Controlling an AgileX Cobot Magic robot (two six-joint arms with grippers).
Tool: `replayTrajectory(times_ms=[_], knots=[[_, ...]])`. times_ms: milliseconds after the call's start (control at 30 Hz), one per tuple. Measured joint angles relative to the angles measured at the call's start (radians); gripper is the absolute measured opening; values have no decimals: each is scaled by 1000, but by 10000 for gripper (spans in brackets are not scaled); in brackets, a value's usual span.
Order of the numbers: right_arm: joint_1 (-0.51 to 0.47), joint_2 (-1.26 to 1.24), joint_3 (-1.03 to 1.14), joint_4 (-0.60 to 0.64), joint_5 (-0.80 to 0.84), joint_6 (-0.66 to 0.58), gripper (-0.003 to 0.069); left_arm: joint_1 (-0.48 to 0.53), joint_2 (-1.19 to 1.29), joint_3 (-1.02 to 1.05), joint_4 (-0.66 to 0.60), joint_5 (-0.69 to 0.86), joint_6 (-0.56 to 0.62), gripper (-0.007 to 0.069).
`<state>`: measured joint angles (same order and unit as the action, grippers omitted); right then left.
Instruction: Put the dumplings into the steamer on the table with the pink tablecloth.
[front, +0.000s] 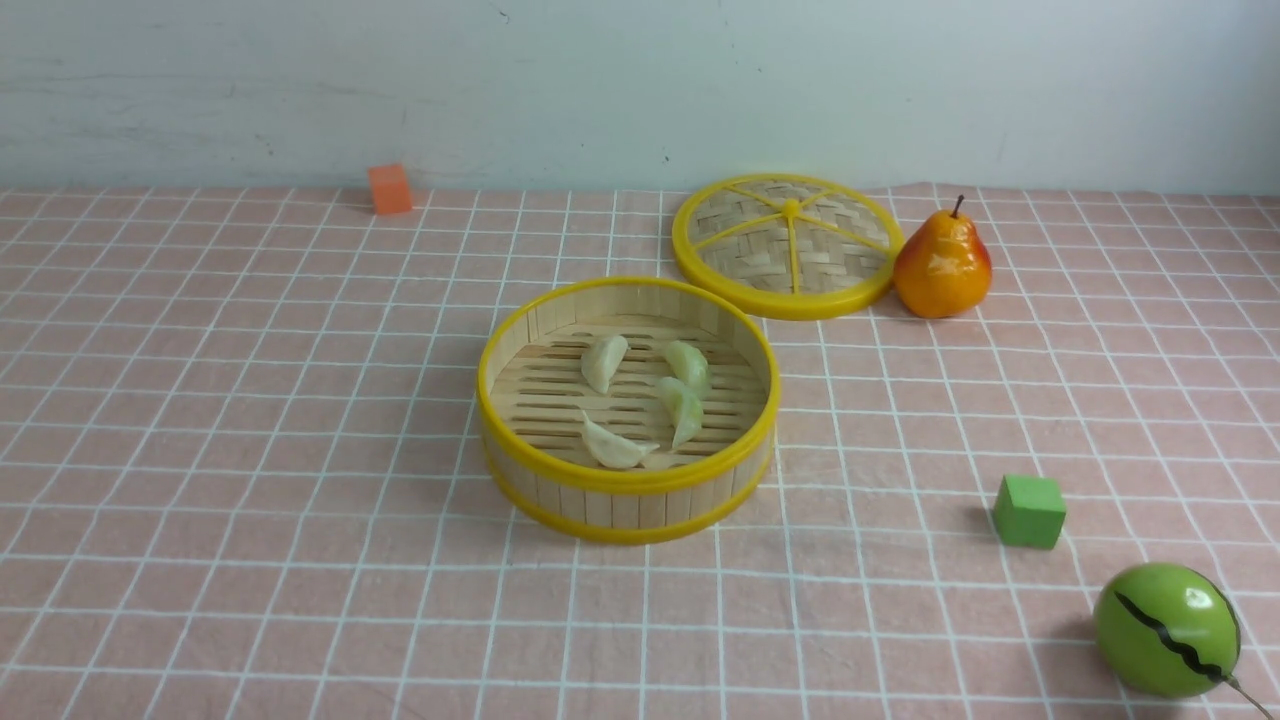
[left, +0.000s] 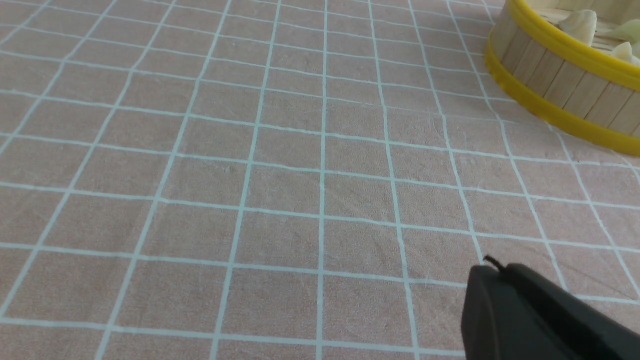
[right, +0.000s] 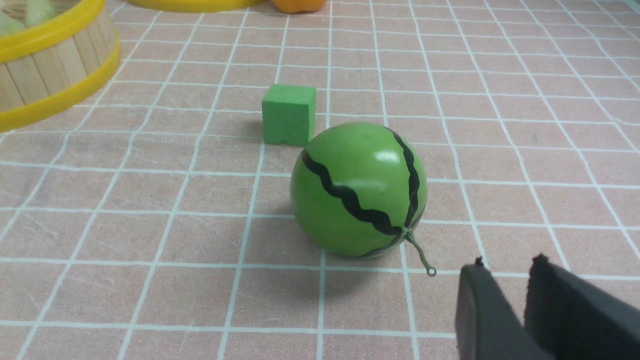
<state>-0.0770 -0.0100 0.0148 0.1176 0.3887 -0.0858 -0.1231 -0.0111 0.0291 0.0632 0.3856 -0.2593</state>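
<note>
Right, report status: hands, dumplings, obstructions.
Left hand shut, empty. Right hand slightly parted, empty. Four dumplings inside steamer. Nothing blocking.

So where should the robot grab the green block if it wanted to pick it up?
Grab the green cube by two opposite flat sides, coming straight down from above. Its faces are flat and parallel, it sits square on the pink tablecloth, and it stands apart from the toy watermelon, so the fingers probably have room on either side.
</note>
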Motion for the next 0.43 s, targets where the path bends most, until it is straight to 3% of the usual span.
replayTrajectory(times_ms=[433], knots=[[0, 0, 0, -1, 0, 0, 176, 0, 0, 0, 0, 0, 0, -13]])
